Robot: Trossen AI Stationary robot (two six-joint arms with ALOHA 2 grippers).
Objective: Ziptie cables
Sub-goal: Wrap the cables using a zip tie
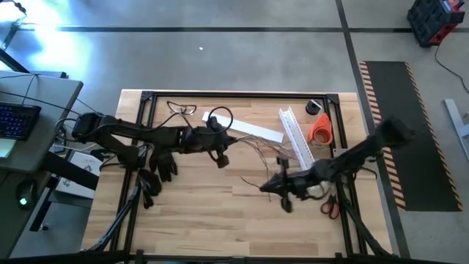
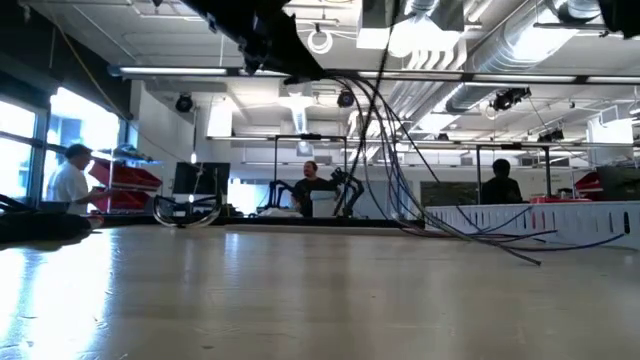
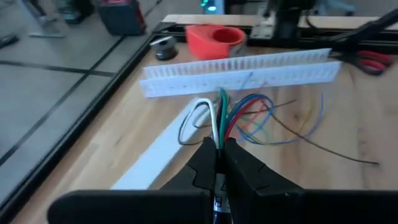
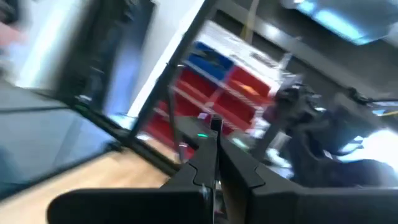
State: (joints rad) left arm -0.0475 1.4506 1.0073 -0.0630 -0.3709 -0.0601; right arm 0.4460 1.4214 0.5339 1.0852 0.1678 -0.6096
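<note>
Reaching in from the left edge of the high view, the left arm stretches across the pale wooden table (image 1: 190,213) and its left gripper (image 1: 220,152) sits a little left of the frame's centre, fingers pressed together on the cables (image 3: 239,118), a loose bundle of thin wires that show white, green, red and blue in the left wrist view. From that pinch the wires rise between the fingertips and fan out over the wood toward the long white slotted plastic channel (image 3: 242,71). In the high view the same thin strands (image 1: 253,150) spread rightward from the gripper, ending near the channel (image 1: 297,138), which lies slanted in the upper right part of the table. Just left of the channel a flat white strip (image 1: 253,130) lies on the wood. Clear safety glasses (image 1: 183,108) rest near the table's upper edge, left of centre. To the right of the channel stands an orange roll of tape (image 1: 320,129), and red-handled scissors (image 1: 330,207) lie near the lower right of the table. The right gripper (image 1: 282,192) hangs right of centre, below the channel, its fingers closed; a thin dark piece shows between them in the right wrist view, but I cannot tell whether it is the ziptie. In the low view the wires (image 2: 400,160) droop from the top of the frame down to the tabletop at the right.
</note>
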